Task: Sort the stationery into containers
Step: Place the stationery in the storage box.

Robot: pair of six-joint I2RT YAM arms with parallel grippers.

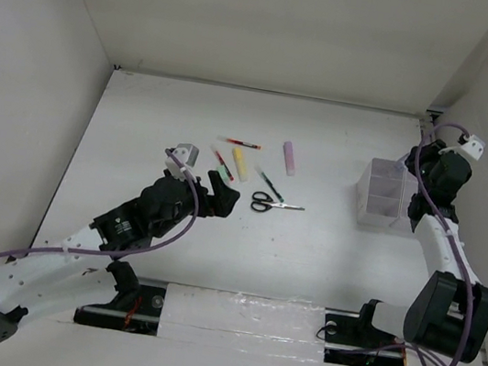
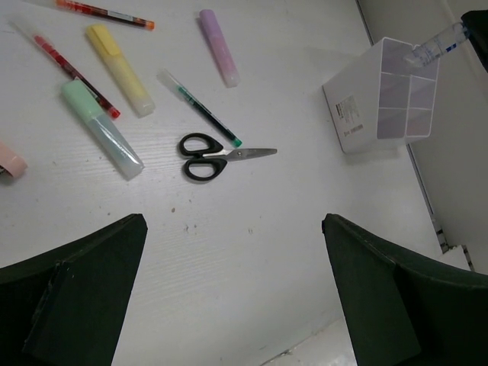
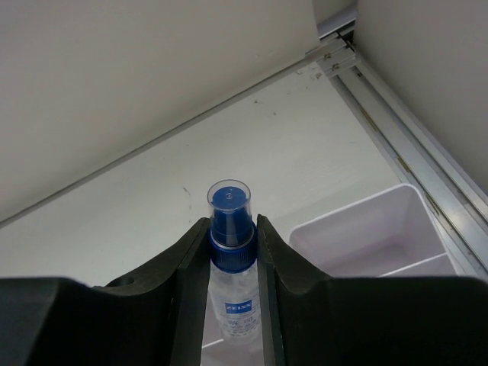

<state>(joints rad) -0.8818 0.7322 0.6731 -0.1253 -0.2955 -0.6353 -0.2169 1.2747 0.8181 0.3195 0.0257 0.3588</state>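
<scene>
clamped with the right gripper (image 3: 232,238) on the bottle (image 3: 229,200), held just over the bins (image 3: 364,229) at far right. spread wide at the left gripper (image 2: 234,223), hovering above the table (image 2: 267,252) near the scissors (image 2: 202,156), markers (image 2: 120,70) and pens (image 2: 207,110) lying loose.

Bright, even overhead light. Soft, faint shadows beside the scissors (image 1: 270,204). Glare on the glossy strip (image 1: 241,317) well below them. Focus sharp.

A small blue label (image 3: 235,308) is noted on the blue-capped clear bottle (image 3: 231,268). Its white lettering is read as ZEISS, and the fine print beneath is illegible. A printed sticker (image 2: 349,119) is recorded on the containers' (image 2: 371,80) outer wall, its text unreadable.
</scene>
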